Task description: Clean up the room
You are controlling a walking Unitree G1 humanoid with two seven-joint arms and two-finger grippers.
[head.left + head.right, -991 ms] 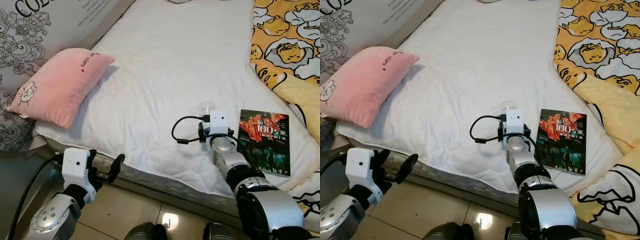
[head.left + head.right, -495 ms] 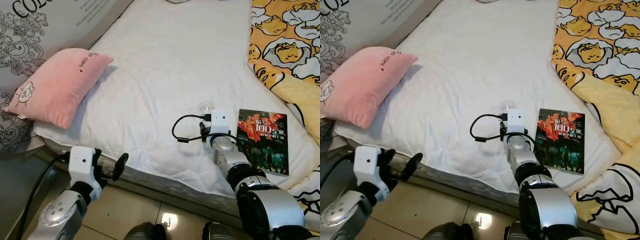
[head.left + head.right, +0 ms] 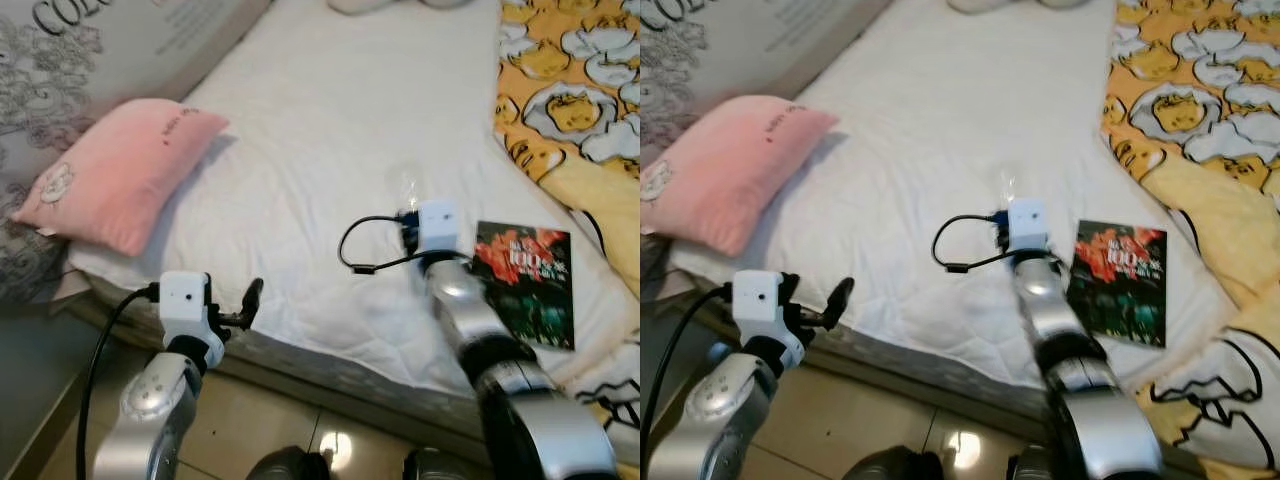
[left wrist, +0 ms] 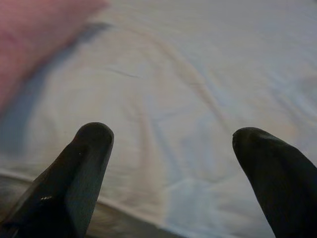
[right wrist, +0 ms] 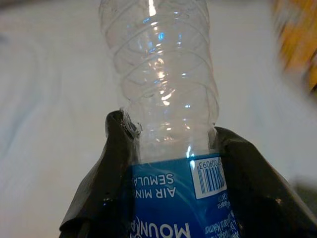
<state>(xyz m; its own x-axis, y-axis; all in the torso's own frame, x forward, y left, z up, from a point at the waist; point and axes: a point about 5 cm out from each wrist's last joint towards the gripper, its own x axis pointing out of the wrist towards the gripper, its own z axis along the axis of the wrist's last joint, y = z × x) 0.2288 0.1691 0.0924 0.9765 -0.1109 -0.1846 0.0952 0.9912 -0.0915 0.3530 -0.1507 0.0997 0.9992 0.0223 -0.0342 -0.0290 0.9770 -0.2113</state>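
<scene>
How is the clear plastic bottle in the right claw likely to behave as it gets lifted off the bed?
The bottle looks empty, so it is probably very light. Its thin ribbed wall will likely dent or crackle under the right claw, which is shut around its labelled part. The smooth plastic could slip or twist if the hold loosens.

The right gripper (image 5: 168, 163) has both fingers clamped tight, while the left gripper (image 4: 173, 158) hovers with fingers spread wide.
</scene>
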